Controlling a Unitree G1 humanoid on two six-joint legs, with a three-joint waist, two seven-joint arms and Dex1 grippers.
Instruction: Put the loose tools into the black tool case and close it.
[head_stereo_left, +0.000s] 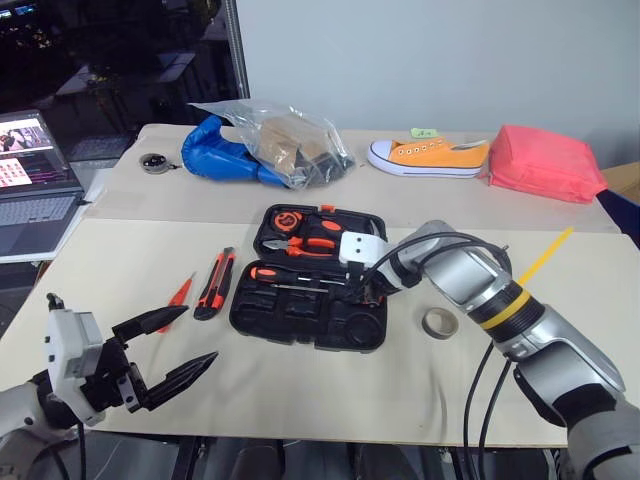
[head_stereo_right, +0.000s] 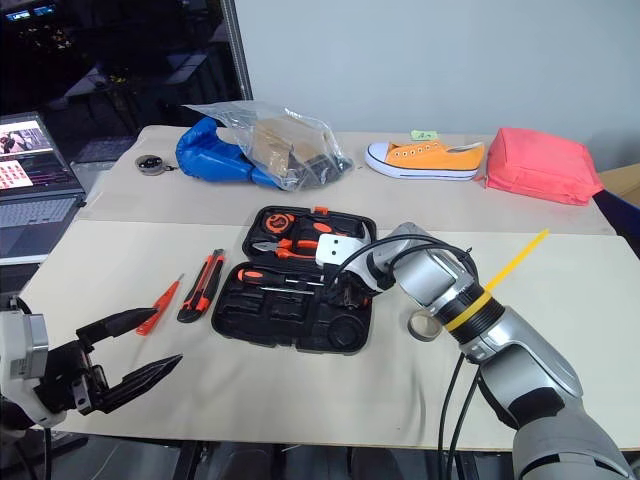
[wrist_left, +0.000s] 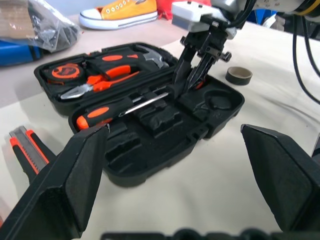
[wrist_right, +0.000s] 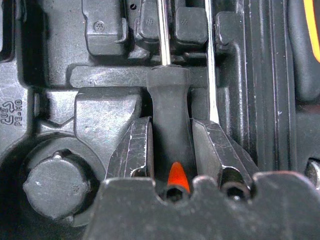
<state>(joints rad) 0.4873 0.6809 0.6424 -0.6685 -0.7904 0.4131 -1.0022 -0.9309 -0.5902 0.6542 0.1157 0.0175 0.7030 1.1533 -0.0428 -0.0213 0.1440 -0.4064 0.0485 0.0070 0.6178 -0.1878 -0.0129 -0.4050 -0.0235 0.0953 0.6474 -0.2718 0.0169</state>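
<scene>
- The right claw (wrist_left: 192, 75) reaches down into the open black tool case (head_stereo_left: 310, 322), its two fingers (wrist_right: 134, 150) set on either side of a screwdriver handle (wrist_right: 170, 135) that lies in a slot there. The fingers sit close along the handle; whether they press it I cannot tell.
- Beside that handle runs the thin steel shaft of the second long screwdriver (head_stereo_left: 285, 274), whose orange-and-black grip lies toward the case's left end.
- The far half of the case holds a round tape measure (head_stereo_left: 286, 218), pliers (head_stereo_left: 305, 243) and a hammer (wrist_left: 147, 51), all seated in their recesses.
- Black cables (head_stereo_left: 420, 255) loop over the right forearm above the case's right end.
- The tape ring (head_stereo_left: 438, 321) lies on the table (head_stereo_left: 330, 385) just right of the case, near the right arm.
- To the left of the case lies the utility knife (head_stereo_left: 215, 282), and left of it the small orange screwdriver (head_stereo_left: 180, 295), both loose on the table.
- The left claw (head_stereo_left: 165, 350) hangs wide open and empty at the table's near left corner, well apart from the case, its upper finger near the small screwdriver's handle.
- At the table's far side: a blue glove (head_stereo_left: 215, 150), a clear plastic bag (head_stereo_left: 285, 140), an orange shoe (head_stereo_left: 430, 157) and a pink pouch (head_stereo_left: 543, 163).
- A laptop (head_stereo_left: 35, 185) stands open beyond the left edge.
</scene>
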